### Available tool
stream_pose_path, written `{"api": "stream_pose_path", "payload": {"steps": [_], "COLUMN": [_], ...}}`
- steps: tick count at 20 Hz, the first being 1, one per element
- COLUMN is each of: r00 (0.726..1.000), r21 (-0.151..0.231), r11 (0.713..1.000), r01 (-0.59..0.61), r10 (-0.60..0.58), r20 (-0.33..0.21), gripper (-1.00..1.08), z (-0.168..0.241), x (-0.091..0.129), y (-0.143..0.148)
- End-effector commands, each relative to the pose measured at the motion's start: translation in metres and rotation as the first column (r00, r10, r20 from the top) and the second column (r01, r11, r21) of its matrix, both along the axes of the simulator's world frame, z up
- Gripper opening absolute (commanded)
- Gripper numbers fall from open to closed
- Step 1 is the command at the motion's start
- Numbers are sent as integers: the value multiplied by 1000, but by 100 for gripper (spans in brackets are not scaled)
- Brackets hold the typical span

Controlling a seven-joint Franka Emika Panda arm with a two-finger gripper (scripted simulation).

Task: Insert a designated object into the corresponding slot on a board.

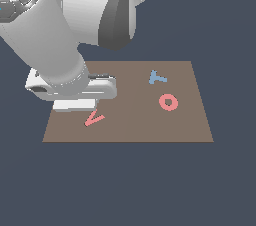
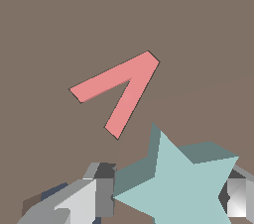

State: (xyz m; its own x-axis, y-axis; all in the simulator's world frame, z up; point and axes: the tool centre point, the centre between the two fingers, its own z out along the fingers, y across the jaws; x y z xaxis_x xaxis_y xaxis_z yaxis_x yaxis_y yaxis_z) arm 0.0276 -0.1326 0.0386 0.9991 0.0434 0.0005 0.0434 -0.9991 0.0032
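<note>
The light-teal star [image 2: 183, 188] sits between my gripper's [image 2: 171, 196] two fingers in the wrist view. One grey finger [image 2: 101, 191] touches one of its points and the other finger [image 2: 237, 198] touches the opposite side, so the gripper is shut on the star. In the exterior view the gripper's hand [image 1: 75, 101] hangs low over the left part of the brown surface [image 1: 135, 125], just behind the pink V-shaped piece [image 1: 94, 118], and the hand hides the star. The slot is out of view in both frames.
The pink V-shaped piece [image 2: 119, 91] lies flat close to the star. A blue T-shaped piece [image 1: 157, 77] and a pink ring [image 1: 169, 102] lie toward the exterior view's right. My bulky arm [image 1: 55, 35] covers the surface's rear left.
</note>
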Motion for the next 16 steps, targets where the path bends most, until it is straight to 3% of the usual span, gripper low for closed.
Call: {"api": "stream_pose_path", "payload": {"steps": [1, 8, 16], "r00": [994, 947, 896], "r21": [0, 0, 0], "r11": [994, 947, 896], "r01": [108, 322, 443], "r10": [-108, -322, -443], "r20": [1, 1, 1], "gripper": [-100, -100, -100], "z": [1, 1, 2], "x": [-14, -47, -68], "y": [-9, -23, -27]}}
